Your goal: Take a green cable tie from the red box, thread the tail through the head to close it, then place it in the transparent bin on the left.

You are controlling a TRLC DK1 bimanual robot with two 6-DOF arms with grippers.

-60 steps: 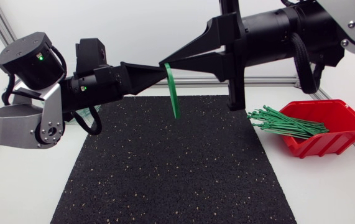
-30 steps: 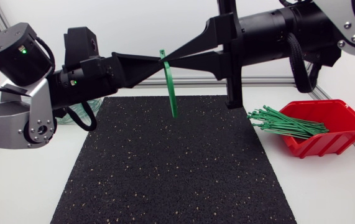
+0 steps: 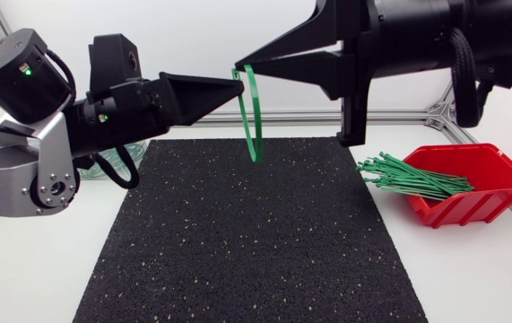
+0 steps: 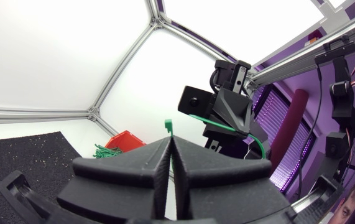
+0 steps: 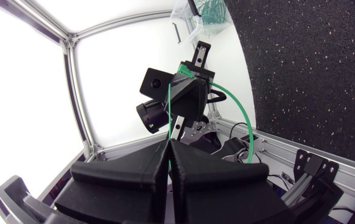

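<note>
A green cable tie (image 3: 254, 117) hangs bent into a narrow loop above the far edge of the black mat (image 3: 256, 242). My left gripper (image 3: 236, 85) comes in from the left and is shut on the tie's upper end. My right gripper (image 3: 238, 65) meets it from the right, just above, and is shut on the same tie. In the left wrist view the tie's head (image 4: 169, 126) sticks out past the shut fingertips. The red box (image 3: 471, 208) with several green ties (image 3: 408, 175) sits at the right. The transparent bin (image 5: 202, 15) shows in the right wrist view, beyond the mat.
The mat covers the middle of the table, with white tabletop (image 3: 31, 269) on both sides. Loose ties stick out past the red box's left rim over the white tabletop. An aluminium frame rail (image 3: 399, 115) runs along the back edge.
The left gripper rose, then held, while the right gripper climbed and now sits just above it. The tie, first a single hanging strip, now hangs as a two-strand loop.
</note>
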